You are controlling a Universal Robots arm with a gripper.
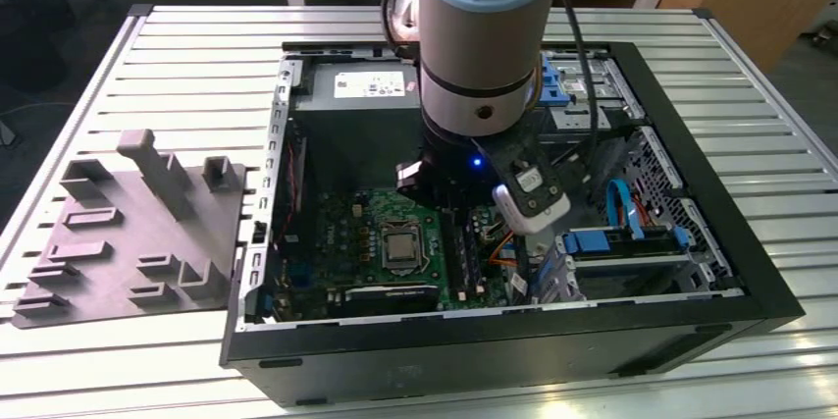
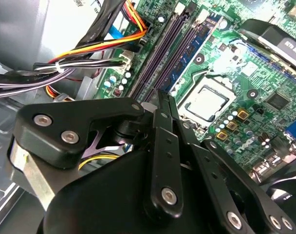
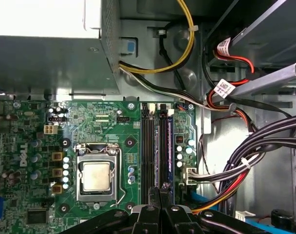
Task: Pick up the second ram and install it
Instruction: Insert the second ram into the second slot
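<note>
in the first wrist view the pincer (image 3: 160,191), matte black bars with bright screws, was closed to a thin slit; whether it nipped anything i could not tell. just ahead of its tips the second ram (image 3: 168,146), a thin dark-blue stick, stood on edge among long black slots (image 3: 148,146), beside the square metal-capped processor (image 3: 96,176) on a glossy green board (image 3: 104,122). the install step seemed in hand; seating would call for a straight, even push along the slot. farther off, the open black case (image 1: 524,350) sat mid-tabletop (image 1: 196,46), on ribbed metal, with a grey moulded tray (image 1: 118,242) toward the edge at the exterior view's left.
</note>
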